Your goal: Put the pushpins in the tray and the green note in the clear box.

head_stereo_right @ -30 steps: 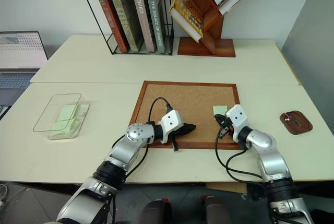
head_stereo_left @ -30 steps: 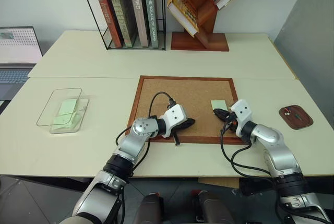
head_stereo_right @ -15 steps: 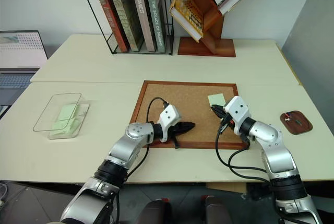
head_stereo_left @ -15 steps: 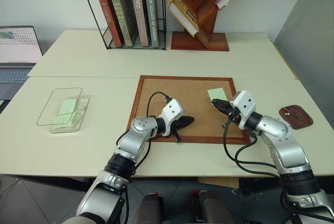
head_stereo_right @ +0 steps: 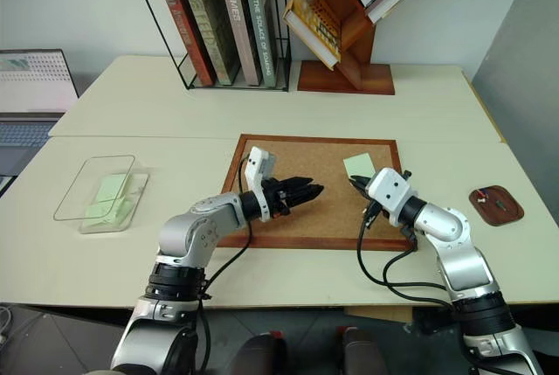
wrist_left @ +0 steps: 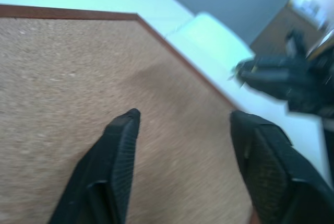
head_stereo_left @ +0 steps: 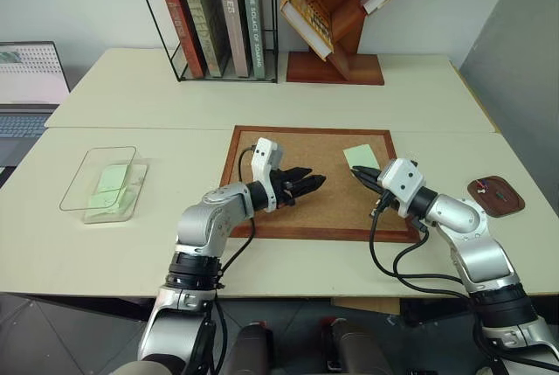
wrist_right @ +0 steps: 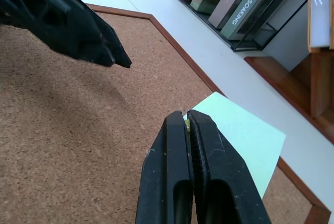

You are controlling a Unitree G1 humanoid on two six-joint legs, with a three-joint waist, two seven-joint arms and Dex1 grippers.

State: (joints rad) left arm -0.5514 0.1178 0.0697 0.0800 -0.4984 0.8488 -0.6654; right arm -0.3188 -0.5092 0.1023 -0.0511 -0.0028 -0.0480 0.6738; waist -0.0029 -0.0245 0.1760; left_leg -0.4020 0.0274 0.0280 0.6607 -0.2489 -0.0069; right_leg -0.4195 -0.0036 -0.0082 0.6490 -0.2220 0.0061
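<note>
The left gripper (head_stereo_left: 313, 184) has risen off the cork board (head_stereo_left: 319, 209), fingers now spreading, empty. The right gripper (wrist_right: 186, 118) is pinching the green note (wrist_right: 242, 136), seemingly at its edge, readying a handover.

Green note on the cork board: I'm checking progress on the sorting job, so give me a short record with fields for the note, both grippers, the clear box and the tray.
green note: at the far right corner of the cork board, pinched at its near edge
right gripper: shut on the green note
left gripper: open, above bare cork, holding nothing
clear box: on the table left of the board, pale green slips inside
tray: on the table right of the board, small items inside, too small to identify
note in box: not yet
</note>
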